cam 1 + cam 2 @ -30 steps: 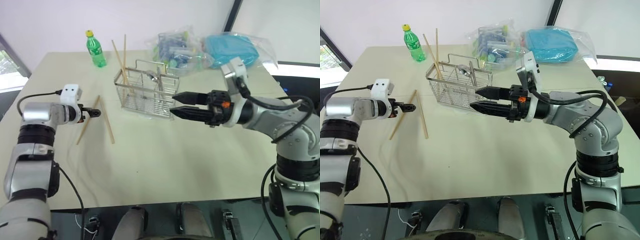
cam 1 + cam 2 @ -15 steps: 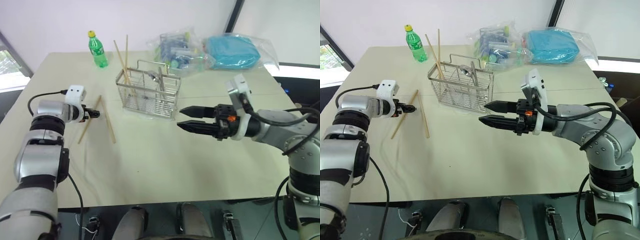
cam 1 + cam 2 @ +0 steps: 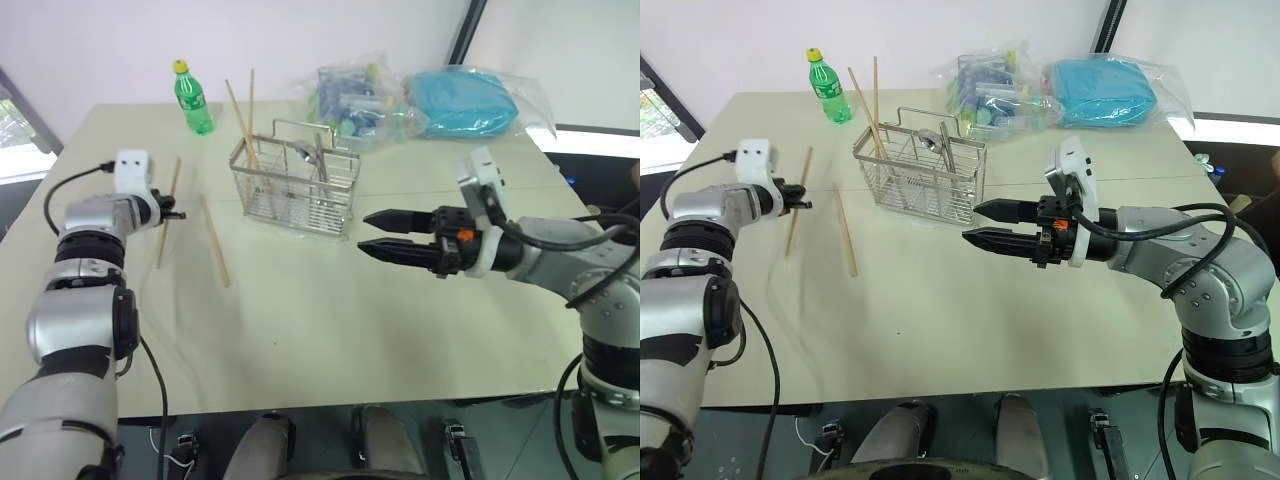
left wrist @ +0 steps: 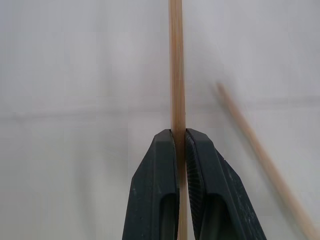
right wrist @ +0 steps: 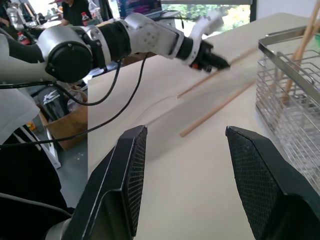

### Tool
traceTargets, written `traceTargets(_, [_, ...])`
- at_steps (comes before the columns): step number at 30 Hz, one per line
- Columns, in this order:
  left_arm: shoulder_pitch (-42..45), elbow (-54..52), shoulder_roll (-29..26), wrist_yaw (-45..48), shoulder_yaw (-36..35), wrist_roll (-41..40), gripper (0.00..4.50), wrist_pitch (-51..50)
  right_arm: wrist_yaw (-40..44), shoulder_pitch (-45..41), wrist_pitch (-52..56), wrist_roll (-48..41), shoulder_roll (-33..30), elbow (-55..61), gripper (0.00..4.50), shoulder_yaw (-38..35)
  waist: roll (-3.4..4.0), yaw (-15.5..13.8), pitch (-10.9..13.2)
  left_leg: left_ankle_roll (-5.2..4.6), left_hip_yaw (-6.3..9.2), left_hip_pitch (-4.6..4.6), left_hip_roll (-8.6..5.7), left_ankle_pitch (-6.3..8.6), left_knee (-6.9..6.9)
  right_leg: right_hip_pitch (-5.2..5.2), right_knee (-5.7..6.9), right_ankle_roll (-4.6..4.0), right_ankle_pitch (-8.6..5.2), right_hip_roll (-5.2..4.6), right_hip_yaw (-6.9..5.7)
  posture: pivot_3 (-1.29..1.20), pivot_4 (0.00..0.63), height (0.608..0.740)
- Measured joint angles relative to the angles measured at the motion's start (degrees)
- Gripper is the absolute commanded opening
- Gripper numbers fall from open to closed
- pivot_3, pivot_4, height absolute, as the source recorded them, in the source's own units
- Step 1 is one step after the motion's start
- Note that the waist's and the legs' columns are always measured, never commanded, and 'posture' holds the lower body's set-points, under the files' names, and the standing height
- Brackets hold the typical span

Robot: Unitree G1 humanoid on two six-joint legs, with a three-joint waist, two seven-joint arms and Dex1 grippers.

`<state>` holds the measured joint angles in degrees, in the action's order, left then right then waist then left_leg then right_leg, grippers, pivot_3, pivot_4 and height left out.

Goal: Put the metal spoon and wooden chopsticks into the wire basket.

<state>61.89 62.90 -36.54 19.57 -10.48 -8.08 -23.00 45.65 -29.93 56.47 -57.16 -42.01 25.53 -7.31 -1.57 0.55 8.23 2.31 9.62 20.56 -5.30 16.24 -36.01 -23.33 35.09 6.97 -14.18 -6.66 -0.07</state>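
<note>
My left gripper (image 3: 172, 213) is shut on the middle of one wooden chopstick (image 3: 176, 175) and holds it just above the table's left side; the pinch is plain in the left wrist view (image 4: 179, 135). A second chopstick (image 3: 214, 242) lies flat on the table beside it. The wire basket (image 3: 296, 190) stands behind the middle of the table. Two chopsticks (image 3: 241, 122) lean in its left end, and the metal spoon (image 3: 304, 153) stands inside it. My right gripper (image 3: 364, 231) hovers open and empty, right of the basket's front, pointing left.
A green bottle (image 3: 190, 98) stands at the back left. Clear plastic bags (image 3: 362, 98) with packed items and a blue bundle (image 3: 463, 103) lie behind the basket. The table's near half (image 3: 300, 340) is bare.
My left gripper closed on a chopstick that lay on the table and raised it, swinging it more upright. The other chopstick stayed put. My right gripper kept open and nearly still.
</note>
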Motion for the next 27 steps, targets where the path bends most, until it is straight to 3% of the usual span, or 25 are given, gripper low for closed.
traceTargets(4, [1.7, -7.4, 0.9, -5.7, -9.8, -6.1, 0.04, 11.0, -1.6, -0.1, 0.1, -0.4, 0.3, -0.6, 2.58, -0.4, -0.08, -0.1, 0.0, 0.33, -0.02, 0.07, -0.01, -0.18, -0.02, -0.01, -0.02, 0.02, 0.02, -0.06, 0.00, 0.00, 0.150, 0.725])
traceTargets(10, [10.6, -18.3, 7.9, -7.1, -17.6, -17.3, 0.04, 12.3, -4.7, -1.9, 0.5, -2.5, 1.8, -1.2, 2.58, -1.1, -0.11, -1.5, 0.0, 0.30, 0.00, 0.12, -0.10, -0.17, -0.17, 0.12, -0.03, 0.16, 0.09, -0.10, -0.03, 0.00, 0.150, 0.725])
traceTargets(20, [7.3, -23.1, 20.6, -2.2, -11.8, -19.0, 0.04, 10.2, -9.6, -1.7, 0.6, -4.7, 2.7, -2.1, 2.58, -2.6, -0.11, -0.8, 0.0, 0.29, -0.05, 0.05, -0.08, -0.17, -0.12, 0.10, -0.02, 0.18, 0.11, -0.03, -0.02, 0.00, 0.150, 0.725])
traceTargets(27, [4.0, -22.6, 23.5, 0.3, -8.1, -15.8, 0.04, 15.1, -13.4, 0.7, 0.6, -6.7, 2.8, -1.3, 2.58, -4.2, -0.10, -1.2, 0.0, 0.29, -0.08, 0.02, -0.08, -0.17, -0.13, 0.15, -0.03, 0.17, 0.11, -0.04, -0.02, 0.00, 0.150, 0.725])
